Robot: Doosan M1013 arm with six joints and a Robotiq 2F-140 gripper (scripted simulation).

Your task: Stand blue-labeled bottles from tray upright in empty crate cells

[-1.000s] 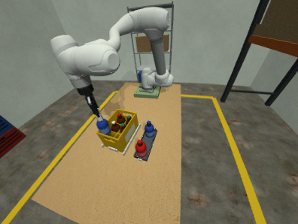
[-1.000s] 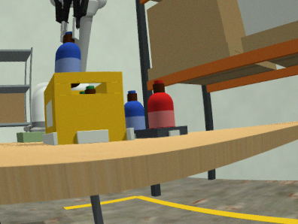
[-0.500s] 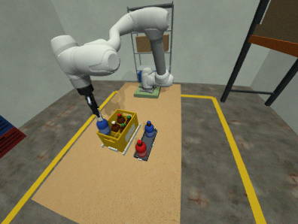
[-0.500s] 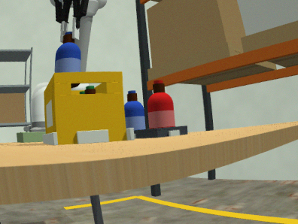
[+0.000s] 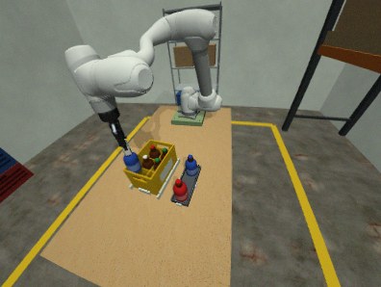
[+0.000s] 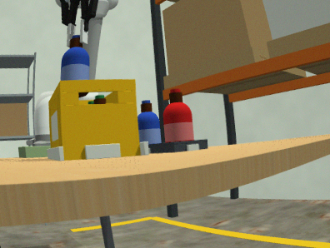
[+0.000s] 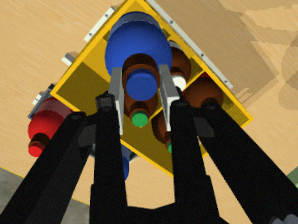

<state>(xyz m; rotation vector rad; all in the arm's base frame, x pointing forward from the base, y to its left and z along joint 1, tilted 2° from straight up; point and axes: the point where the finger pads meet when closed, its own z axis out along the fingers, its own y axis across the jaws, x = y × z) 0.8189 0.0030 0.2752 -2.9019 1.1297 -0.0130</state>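
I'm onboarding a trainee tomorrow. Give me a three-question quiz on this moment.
1. True or false: the gripper is shut on a blue bottle by its neck.
2. How many bottles stand on the tray? A) one B) two C) three
3. Fill in: the held bottle is partly lowered into the yellow ____.

Key: 1 true. 2 B, a red bottle and another blue bottle. 3 crate.

blue-labeled bottles point(image 5: 132, 162): 2 | red-labeled bottle point(image 5: 180, 191): 1 | crate point(image 5: 163, 169): 1 | tray point(image 5: 194, 179): 1
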